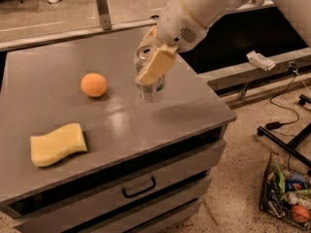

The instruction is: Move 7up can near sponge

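The 7up can (151,90) is a silver can with green lettering, held upright just above the grey cabinet top (121,120), right of centre. My gripper (150,64) is shut on the can, its pale-yellow pad (155,65) across the can's front. The white arm reaches in from the upper right. The sponge (58,144), flat and pale yellow with wavy edges, lies at the front left of the top, well apart from the can.
An orange ball (94,85) sits on the top between the can and the sponge, further back. The cabinet has a drawer with a handle (138,188). A basket of items (289,195) stands on the floor at right.
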Tool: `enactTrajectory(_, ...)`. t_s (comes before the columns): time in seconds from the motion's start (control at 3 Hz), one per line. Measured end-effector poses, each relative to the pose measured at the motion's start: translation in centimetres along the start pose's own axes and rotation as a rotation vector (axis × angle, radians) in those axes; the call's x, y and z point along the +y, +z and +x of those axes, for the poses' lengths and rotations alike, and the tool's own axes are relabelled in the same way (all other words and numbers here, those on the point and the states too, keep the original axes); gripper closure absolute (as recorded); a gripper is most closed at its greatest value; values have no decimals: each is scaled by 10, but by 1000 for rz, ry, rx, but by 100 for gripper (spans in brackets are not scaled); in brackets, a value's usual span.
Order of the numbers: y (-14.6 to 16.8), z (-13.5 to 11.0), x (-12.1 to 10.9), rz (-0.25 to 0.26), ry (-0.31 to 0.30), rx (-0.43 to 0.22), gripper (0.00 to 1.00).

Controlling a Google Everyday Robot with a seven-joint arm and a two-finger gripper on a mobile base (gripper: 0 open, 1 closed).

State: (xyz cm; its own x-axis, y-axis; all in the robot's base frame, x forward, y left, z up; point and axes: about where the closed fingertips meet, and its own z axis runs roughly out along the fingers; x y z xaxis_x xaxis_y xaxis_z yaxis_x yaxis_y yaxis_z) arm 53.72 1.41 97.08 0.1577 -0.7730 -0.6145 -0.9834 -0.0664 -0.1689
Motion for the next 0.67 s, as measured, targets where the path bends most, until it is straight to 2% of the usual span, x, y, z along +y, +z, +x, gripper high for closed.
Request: enactTrajectory(0.67,44,-45,19,-53,-106,-78,100)
